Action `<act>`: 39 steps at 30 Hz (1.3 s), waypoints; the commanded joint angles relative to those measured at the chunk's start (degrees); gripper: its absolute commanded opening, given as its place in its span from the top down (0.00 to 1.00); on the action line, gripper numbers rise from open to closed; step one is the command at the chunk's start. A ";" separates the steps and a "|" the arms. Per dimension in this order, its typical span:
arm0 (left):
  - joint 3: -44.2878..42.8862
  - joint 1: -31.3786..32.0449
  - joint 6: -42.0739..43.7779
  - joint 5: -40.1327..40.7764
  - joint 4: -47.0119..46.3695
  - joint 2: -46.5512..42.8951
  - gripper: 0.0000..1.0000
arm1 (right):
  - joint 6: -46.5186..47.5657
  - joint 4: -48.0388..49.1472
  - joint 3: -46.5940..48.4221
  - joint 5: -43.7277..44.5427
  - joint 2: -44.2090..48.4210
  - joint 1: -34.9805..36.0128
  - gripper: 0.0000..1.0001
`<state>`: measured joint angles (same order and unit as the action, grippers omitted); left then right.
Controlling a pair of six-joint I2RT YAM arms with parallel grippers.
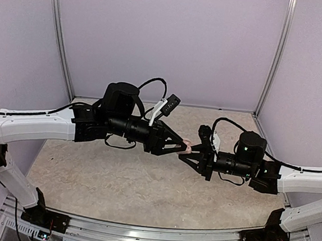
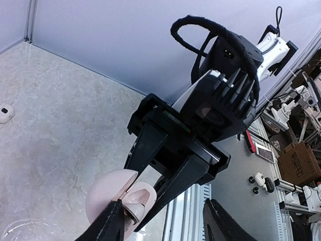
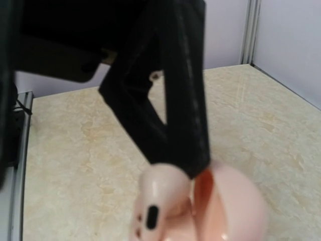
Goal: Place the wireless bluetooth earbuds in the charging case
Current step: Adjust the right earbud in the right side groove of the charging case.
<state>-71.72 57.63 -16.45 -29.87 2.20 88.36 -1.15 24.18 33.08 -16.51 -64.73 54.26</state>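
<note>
Bud point(image 2: 5, 113): we see one loose on the table point(image 2: 60, 135).
Left claw point(image 1: 180, 147): apart, one finger touching the case point(image 2: 103, 188).
Right claw point(image 1: 192, 153): clamped on the open case, midair.
Progress: we judge it unfinished; the case's contents are unclear.

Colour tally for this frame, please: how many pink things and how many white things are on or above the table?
Pink: 2, a round pebble-like plastic charging case, lid open, up in the air, and an earbud with a black oval at it.
White: 1, a small plastic piece with a black spot, lying on the beige marbled table; too small to name.
Total: 3
</note>
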 commanded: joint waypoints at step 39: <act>0.09 2.12 13.44 3.59 0.95 -4.79 0.36 | -2.22 5.43 0.23 -11.61 -1.01 0.01 1.00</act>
<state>-73.67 60.31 -3.97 -29.82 7.07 87.22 -3.14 26.76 33.08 -26.02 -65.87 54.17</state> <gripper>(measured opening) 0.630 0.204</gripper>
